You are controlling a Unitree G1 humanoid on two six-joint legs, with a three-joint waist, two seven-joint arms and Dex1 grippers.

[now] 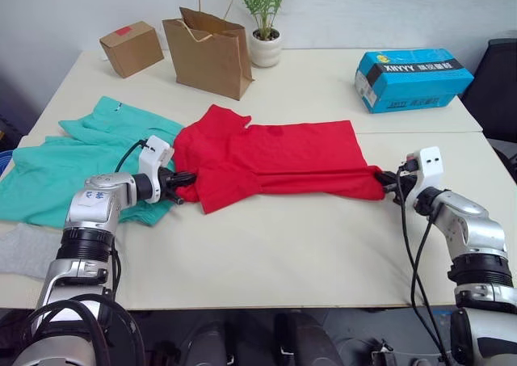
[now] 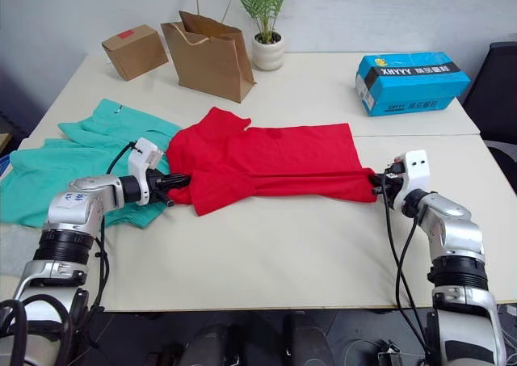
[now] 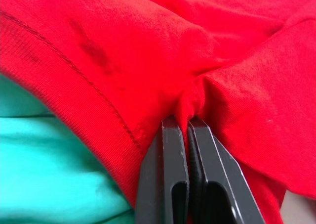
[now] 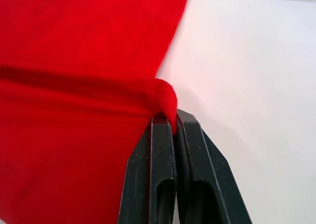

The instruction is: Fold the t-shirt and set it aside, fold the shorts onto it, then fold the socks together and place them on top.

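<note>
My left hand [image 1: 184,178] and right hand [image 1: 389,180] each pinch an end of the t-shirt [image 1: 275,160], stretched crosswise between them on the surface [image 1: 283,253], its long axis hand to hand.

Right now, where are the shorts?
In the head views the shorts lie flat at the table's left side, their right edge tucked under the t-shirt.

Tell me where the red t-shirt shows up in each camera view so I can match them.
Left eye view: t-shirt across the table's middle.
Right eye view: same place, stretched between both grippers.
Left wrist view: its cloth pinched by the left gripper, over the teal shorts.
Right wrist view: its folded edge pinched by the right gripper.
Shared landmark: the t-shirt's lengthwise fold.
</note>
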